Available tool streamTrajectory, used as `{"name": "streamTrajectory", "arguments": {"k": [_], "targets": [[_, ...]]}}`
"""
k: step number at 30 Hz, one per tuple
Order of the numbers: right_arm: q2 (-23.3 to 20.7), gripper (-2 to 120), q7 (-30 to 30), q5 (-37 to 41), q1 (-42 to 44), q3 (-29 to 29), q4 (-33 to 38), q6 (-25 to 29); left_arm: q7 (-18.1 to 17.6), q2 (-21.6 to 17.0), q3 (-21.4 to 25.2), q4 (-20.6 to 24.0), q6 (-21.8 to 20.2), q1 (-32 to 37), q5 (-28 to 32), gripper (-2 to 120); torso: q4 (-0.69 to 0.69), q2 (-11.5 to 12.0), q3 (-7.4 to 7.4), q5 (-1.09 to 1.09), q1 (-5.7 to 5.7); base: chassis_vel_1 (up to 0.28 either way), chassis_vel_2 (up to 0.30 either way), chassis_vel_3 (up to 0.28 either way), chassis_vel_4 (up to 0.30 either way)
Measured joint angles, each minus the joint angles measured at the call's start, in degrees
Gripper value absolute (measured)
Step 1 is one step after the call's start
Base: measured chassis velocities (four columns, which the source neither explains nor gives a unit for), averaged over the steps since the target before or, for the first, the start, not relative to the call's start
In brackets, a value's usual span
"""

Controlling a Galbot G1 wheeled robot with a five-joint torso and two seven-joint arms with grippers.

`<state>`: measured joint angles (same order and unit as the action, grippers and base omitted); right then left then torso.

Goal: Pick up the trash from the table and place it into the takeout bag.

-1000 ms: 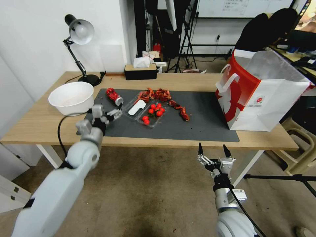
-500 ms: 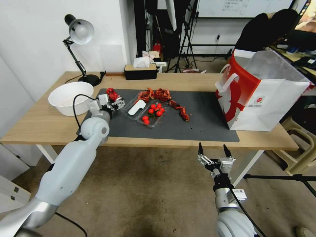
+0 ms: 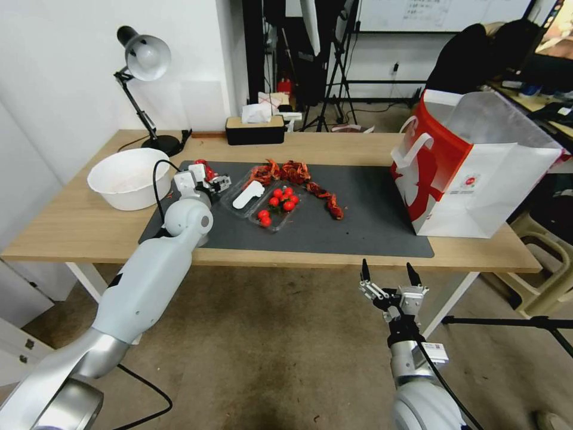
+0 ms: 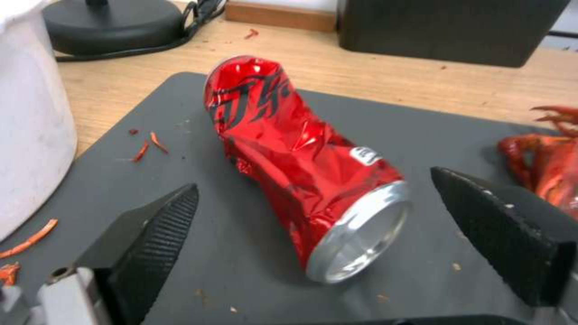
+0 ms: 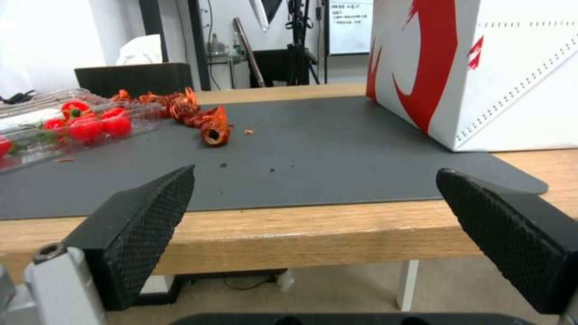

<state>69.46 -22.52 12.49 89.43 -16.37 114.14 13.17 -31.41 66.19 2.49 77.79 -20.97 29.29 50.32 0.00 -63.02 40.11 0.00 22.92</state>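
A crushed red can [image 4: 301, 167] lies on its side on the dark grey mat [image 3: 358, 215], at the mat's far left on the table [image 3: 71, 221]. My left gripper [image 3: 213, 180] reaches over the table's front edge to the can [image 3: 202, 168]. In the left wrist view that gripper [image 4: 314, 181] is open, with one finger on each side of the can's silver end and neither touching it. The white and red takeout bag [image 3: 471, 167] stands open at the table's right end. Below the front edge, my right gripper [image 3: 386, 264] hangs open and holds nothing.
A large white bowl [image 3: 128, 176] sits left of the can, close to my left arm. A clear tray of cherry tomatoes [image 3: 274, 206] and red crayfish shells [image 3: 298, 173] lie mid-mat. A desk lamp [image 3: 143, 60] and a black tissue box [image 3: 255, 128] stand at the back.
My left arm has stretched forward over the mat, bringing the open gripper from just short of the can forward and down to it. The right arm has stayed put.
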Motion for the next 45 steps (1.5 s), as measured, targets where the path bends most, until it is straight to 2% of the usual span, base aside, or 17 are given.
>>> {"name": "streamTrajectory", "arguments": {"k": [6, 9, 14, 20, 22, 32, 37, 39, 40, 42, 43, 45], "targets": [[0.01, 100, -0.03, 0.0, 0.05, -0.02, 0.0, 0.02, -0.1, 0.41, -0.41, -1.51, -0.09, -0.58, -0.55, 87, 0.0, -0.01, -0.01, 0.0, 0.0, 0.0, 0.0, 0.0, 0.0], [0.06, 100, -0.03, 0.0, 0.12, -0.01, 0.0, 0.04, -0.22, 0.69, -0.58, -2.33, -0.15, -0.96, -0.83, 75, 0.0, -0.01, -0.01, 0.0, 0.0, 0.0, 0.0, 0.0, 0.0], [0.06, 100, -0.04, 0.0, 0.15, -0.02, 0.01, 0.09, -0.28, 0.9, -0.87, -3.42, -0.2, -1.4, -1.63, 64, 0.0, -0.01, -0.01, 0.0, 0.0, 0.0, 0.0, 0.0, 0.0], [0.06, 100, -0.04, 0.0, 0.19, -0.04, -0.01, 0.17, -0.28, 0.98, -1.03, -4.19, -0.19, -1.54, -2.23, 56, 0.0, -0.01, -0.01, 0.0, 0.0, 0.0, 0.0, 0.0, 0.0], [0.04, 100, -0.04, 0.0, 0.19, -0.06, -0.06, 0.19, -0.28, 0.98, -1.04, -4.53, -0.13, -1.57, -2.54, 49, 0.0, -0.01, -0.01, 0.01, 0.0, 0.0, 0.0, 0.0, 0.0], [0.13, 100, -0.04, 0.01, 0.15, -0.02, -0.41, 0.23, 0.16, 0.63, -0.77, -5.09, 0.36, -1.44, -3.79, 49, -0.01, -0.01, -0.01, 0.0, 0.0, 0.0, 0.0, 0.0, 0.0], [0.19, 100, -0.04, 0.01, 0.06, 0.06, -0.48, 0.23, 3.07, -0.01, -1.3, -4.68, 3.22, -1.19, -5.93, 49, 0.02, -0.01, 0.0, -0.02, 0.0, 0.0, 0.0, 0.0, 0.0], [0.28, 100, -0.03, 0.01, 0.05, 0.08, -0.49, 0.24, 6.63, -0.53, -2.34, -3.74, 7.47, -1.32, -6.61, 49, 0.0, -0.01, 0.0, 0.0, 0.0, 0.0, 0.0, 0.0, 0.0], [0.28, 100, -0.03, 0.01, 0.05, 0.08, -0.49, 0.24, 6.63, -0.53, -2.34, -3.74, 7.47, -1.32, -6.61, 49, 0.0, -0.01, 0.0, 0.0, 0.0, 0.0, 0.0, 0.0, 0.0], [0.34, 100, -0.03, -0.05, 0.07, 0.08, -0.57, 0.26, 11.17, -1.01, -3.07, -2.59, 11.02, -1.54, -7.15, 49, 0.0, -0.01, 0.0, 0.0, 0.0, 0.0, 0.0, 0.0, 0.0], [0.34, 100, -0.03, -0.05, 0.07, 0.08, -0.57, 0.26, 11.17, -1.01, -3.07, -2.59, 11.02, -1.54, -7.15, 49, 0.0, -0.01, 0.0, 0.0, 0.0, 0.0, 0.0, 0.0, 0.0], [0.36, 100, -0.03, -0.08, 0.1, 0.08, -0.57, 0.28, 15.21, -1.42, -3.96, -1.92, 14.45, -1.95, -7.37, 49, 0.01, -0.01, 0.0, 0.0, 0.0, 0.0, 0.0, 0.0, 0.0]]}}
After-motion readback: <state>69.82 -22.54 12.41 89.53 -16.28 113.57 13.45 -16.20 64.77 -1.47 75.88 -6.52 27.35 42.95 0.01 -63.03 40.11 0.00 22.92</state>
